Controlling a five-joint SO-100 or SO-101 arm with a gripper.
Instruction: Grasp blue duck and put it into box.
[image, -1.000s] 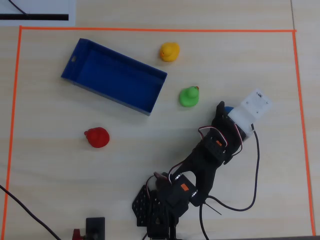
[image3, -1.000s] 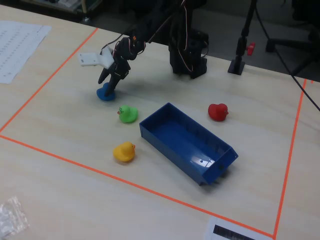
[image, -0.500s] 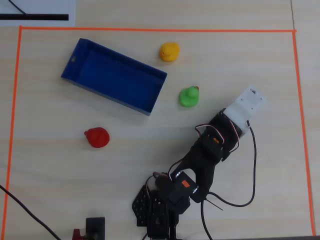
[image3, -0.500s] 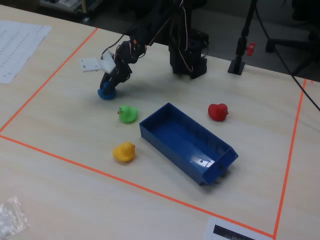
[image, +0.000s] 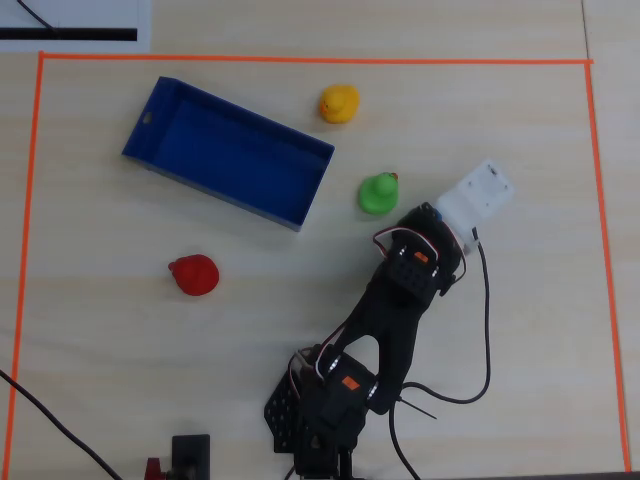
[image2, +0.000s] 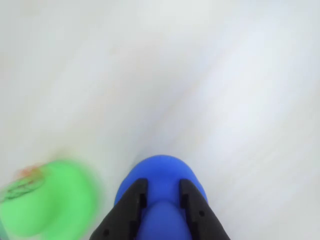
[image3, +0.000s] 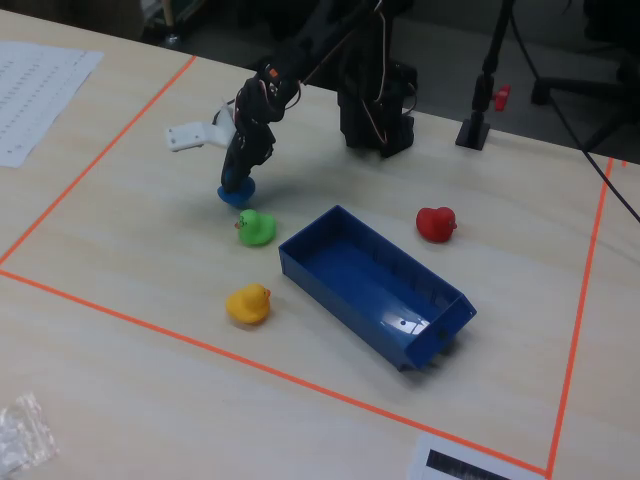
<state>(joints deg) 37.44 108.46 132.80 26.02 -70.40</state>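
End effector (image2: 161, 200) clamps the blue duck (image2: 161, 175) btwn both fingers, just off the bench (image3: 120, 250) (fixed view), beside green duck (image3: 256, 227); box (image3: 440, 297) sits apart.

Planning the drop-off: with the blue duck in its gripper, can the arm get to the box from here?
Probably yes: the gripper is shut on the blue duck, and only the green duck sits toward the box; lifted, it should clear.

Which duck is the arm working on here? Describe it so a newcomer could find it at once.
Inside the orange tape border, look past the blue box toward the black arm. Under the gripper, just behind the green duck, sits the blue duck between the fingers. It is the only blue duck, and the only one gripped.
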